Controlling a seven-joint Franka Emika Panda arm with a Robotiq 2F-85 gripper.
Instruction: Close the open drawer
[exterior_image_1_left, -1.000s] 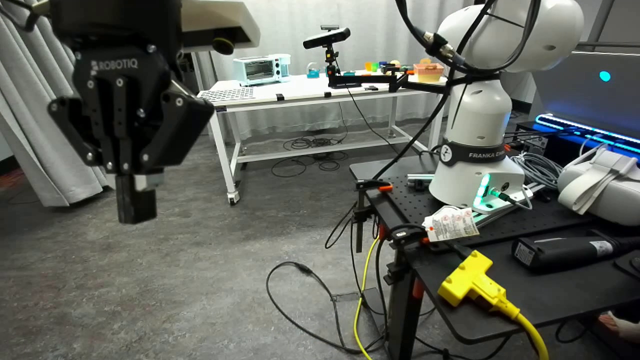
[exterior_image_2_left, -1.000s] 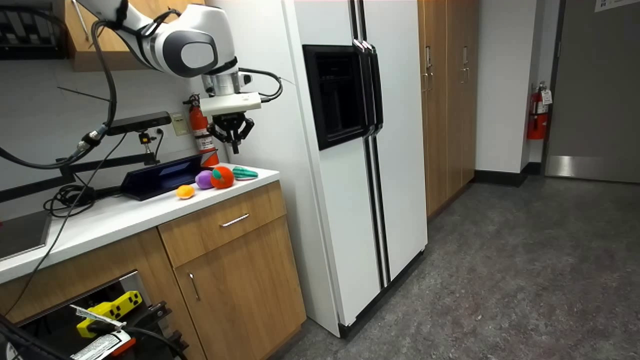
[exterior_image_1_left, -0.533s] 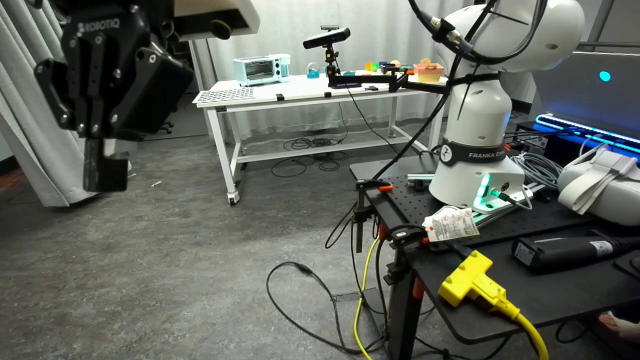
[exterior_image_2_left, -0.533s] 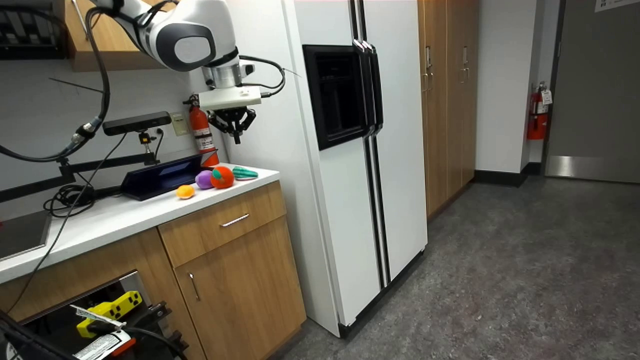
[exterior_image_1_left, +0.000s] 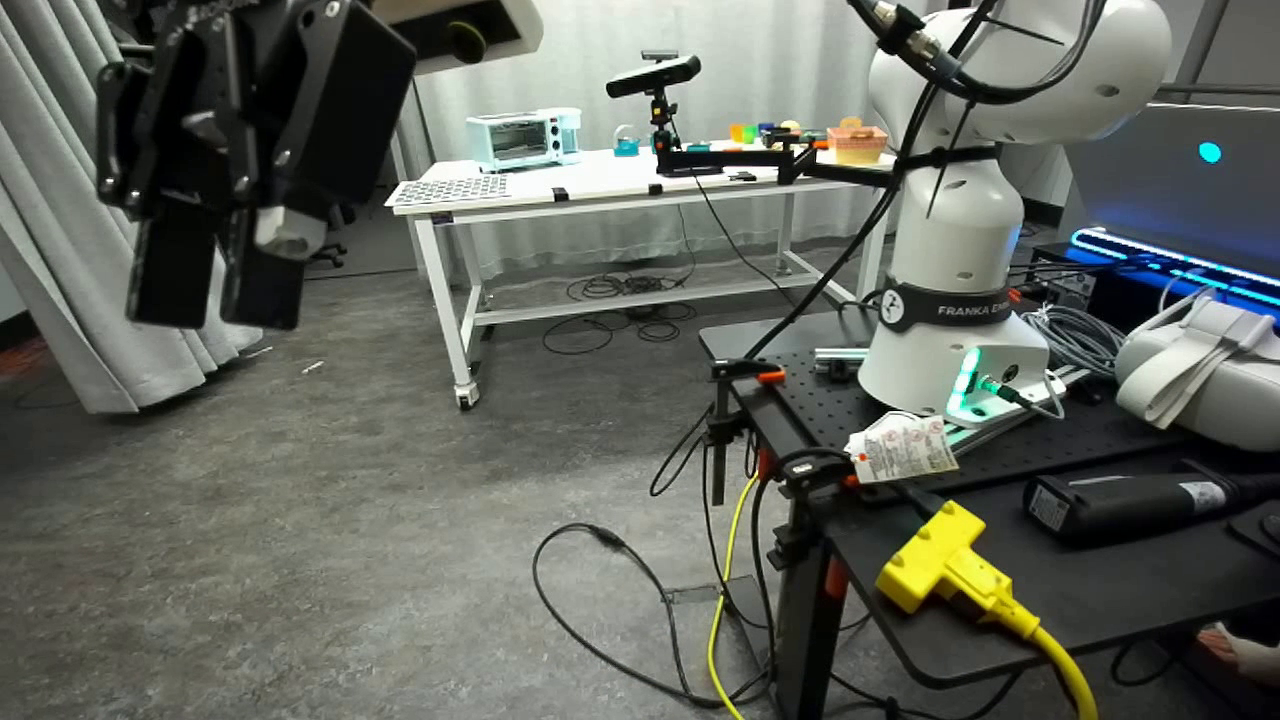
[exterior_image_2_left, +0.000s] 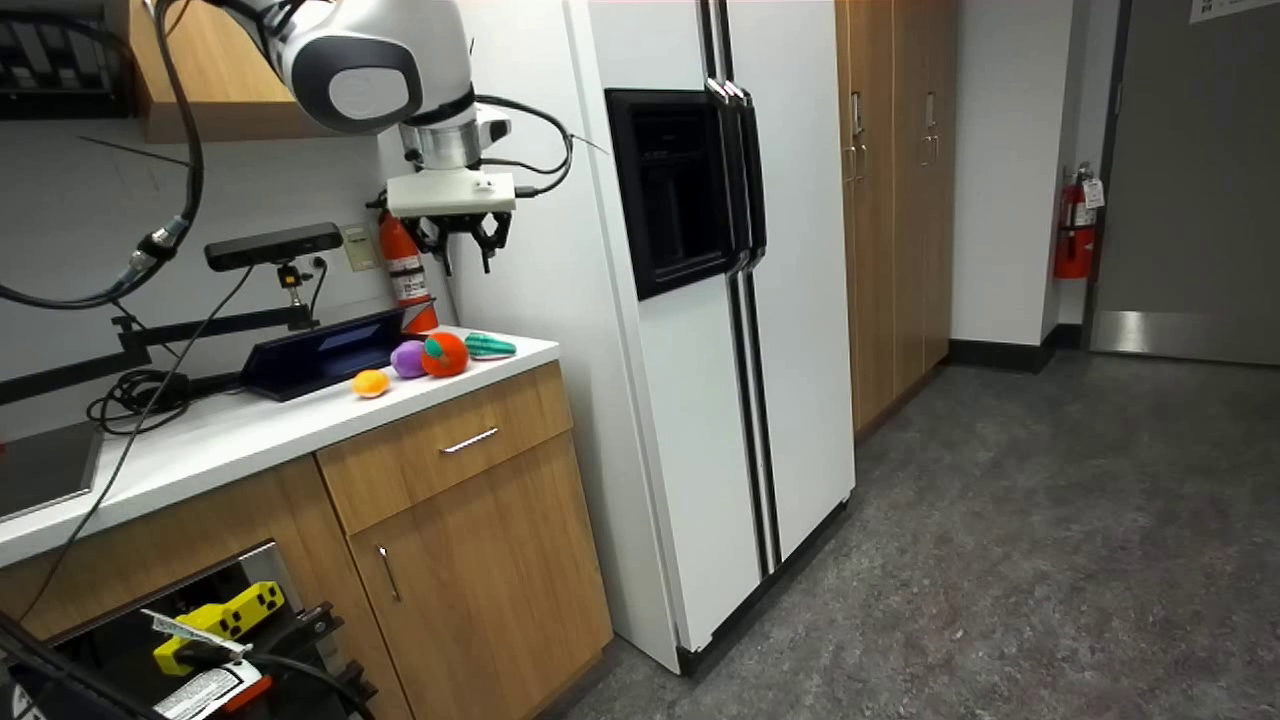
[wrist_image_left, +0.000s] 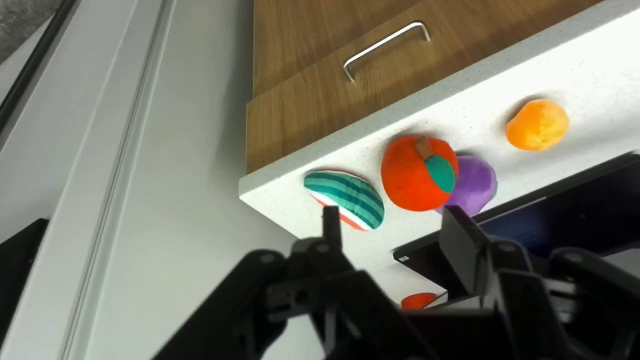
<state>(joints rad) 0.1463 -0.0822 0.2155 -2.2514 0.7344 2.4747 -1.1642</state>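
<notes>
The drawer (exterior_image_2_left: 400, 460) has a wood-grain front with a slim metal handle (exterior_image_2_left: 469, 440), and it sits flush under the white counter's edge. From the wrist view, the same drawer front (wrist_image_left: 300, 130) shows at the top, out beyond the fingers. The inside of the drawer is hidden. High above the counter's end hangs my gripper (exterior_image_2_left: 468, 268), clear of the drawer and of everything on the counter. Its black fingers stand apart with nothing between them, as the gripper (wrist_image_left: 392, 215) in the wrist view and the gripper (exterior_image_1_left: 215, 315) in an exterior view both show.
On the counter (exterior_image_2_left: 230, 450) lie a striped green toy (exterior_image_2_left: 490, 347), a red toy (exterior_image_2_left: 445, 355), a purple toy (exterior_image_2_left: 407, 360) and an orange toy (exterior_image_2_left: 370, 383). Behind them is a dark flat-screened device (exterior_image_2_left: 320, 355). A tall white refrigerator (exterior_image_2_left: 560, 300) stands beside the counter.
The gripper's fingers have parted, from touching to a clear gap. The arm has risen a little, lifting the gripper higher above the counter. The drawer front and toys have not moved.
</notes>
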